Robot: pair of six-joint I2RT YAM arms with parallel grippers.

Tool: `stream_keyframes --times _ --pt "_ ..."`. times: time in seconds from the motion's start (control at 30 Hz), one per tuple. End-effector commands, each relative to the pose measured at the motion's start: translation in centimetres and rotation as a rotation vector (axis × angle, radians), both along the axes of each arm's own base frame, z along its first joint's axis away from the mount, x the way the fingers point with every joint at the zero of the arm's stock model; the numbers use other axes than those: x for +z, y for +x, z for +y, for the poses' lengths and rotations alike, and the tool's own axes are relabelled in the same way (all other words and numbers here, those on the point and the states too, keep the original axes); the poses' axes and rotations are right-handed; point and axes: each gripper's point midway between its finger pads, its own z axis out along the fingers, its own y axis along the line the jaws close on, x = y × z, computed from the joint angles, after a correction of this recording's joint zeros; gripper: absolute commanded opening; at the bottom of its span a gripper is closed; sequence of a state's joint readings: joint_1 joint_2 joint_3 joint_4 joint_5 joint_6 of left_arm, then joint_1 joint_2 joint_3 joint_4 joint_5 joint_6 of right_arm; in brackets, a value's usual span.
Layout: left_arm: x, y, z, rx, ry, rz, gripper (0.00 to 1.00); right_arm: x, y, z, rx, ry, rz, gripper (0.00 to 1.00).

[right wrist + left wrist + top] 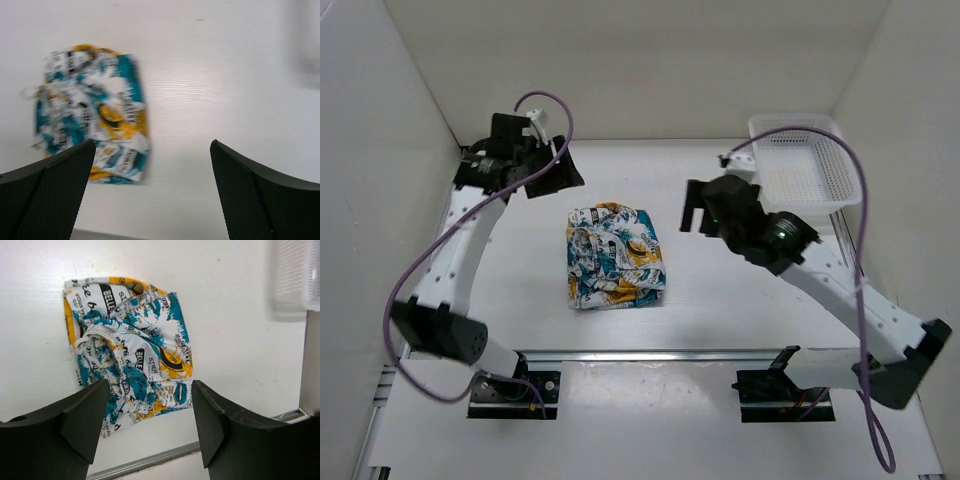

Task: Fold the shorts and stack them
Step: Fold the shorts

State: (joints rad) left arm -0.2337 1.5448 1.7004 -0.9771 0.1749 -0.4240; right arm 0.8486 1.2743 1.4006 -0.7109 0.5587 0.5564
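Top external view: at the near edge of the white table (720, 300), the two arm bases sit bolted along a metal rail (650, 353). The left arm rises up the left side and the right arm slants in from the lower right, each trailing a purple cable (405, 290).

Just past the rail, around the middle of the table, lie the shorts (615, 258). They are bunched into a rough, rumpled rectangle with the teal, yellow and black print facing up, and neither arm touches them.

Farther back, the right gripper (698, 212) hangs to the right of the shorts, apart from the cloth. In the right wrist view its fingers (50, 190) stand wide apart with nothing between them, and the shorts (92, 125) show blurred on the table beyond.

The left gripper (552, 172) hovers beyond the far left corner of the shorts. In the left wrist view its jaws are also spread and empty, and the shorts (132, 352) lie beneath with a white drawstring (92, 332) looping out near one edge.

Farthest off, at the far right corner, stands a white mesh basket (795, 125), well apart from the shorts.
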Motion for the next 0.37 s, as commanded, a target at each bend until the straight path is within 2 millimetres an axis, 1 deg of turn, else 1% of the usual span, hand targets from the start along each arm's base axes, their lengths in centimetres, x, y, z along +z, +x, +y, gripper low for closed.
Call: stream_keyframes --times 0.0,0.03,0.07,0.13,0.17,0.2,0.23,0.27,0.33 --pt "2.7 -4.4 2.0 -0.008 0.026 -0.041 0.79 -2.8 -1.5 -8.7 -0.245 -0.213 0.025 1.0" --pt "3.0 -5.1 2.5 0.005 0.024 -0.053 0.79 -2.9 -2.0 -9.7 -0.267 -0.225 0.023 1.0" --pt "3.4 -6.5 3.6 0.032 0.028 -0.088 0.8 -3.3 -3.0 -11.4 -0.299 -0.243 0.031 1.0" --pt "3.4 -7.8 4.9 0.077 0.062 -0.12 0.8 -3.4 -3.9 -12.9 -0.345 -0.239 0.026 1.0" --pt "3.1 -9.2 5.3 0.093 0.06 -0.139 0.8 -3.2 -4.7 -14.1 -0.37 -0.245 0.018 1.0" --pt "3.1 -9.6 5.8 0.11 0.069 -0.159 0.8 -3.6 -5.1 -14.5 -0.376 -0.246 0.025 1.0" --pt "2.8 -10.2 6.1 0.117 0.075 -0.162 0.8 -3.4 -5.3 -14.8 -0.392 -0.235 0.016 1.0" --pt "2.4 -11.3 6.2 0.123 0.067 -0.164 0.8 -3.8 -5.7 -15.3 -0.397 -0.246 0.03 1.0" --pt "2.2 -11.9 6.6 0.133 0.072 -0.174 0.8 -3.9 -6.0 -15.5 -0.397 -0.245 0.029 1.0"
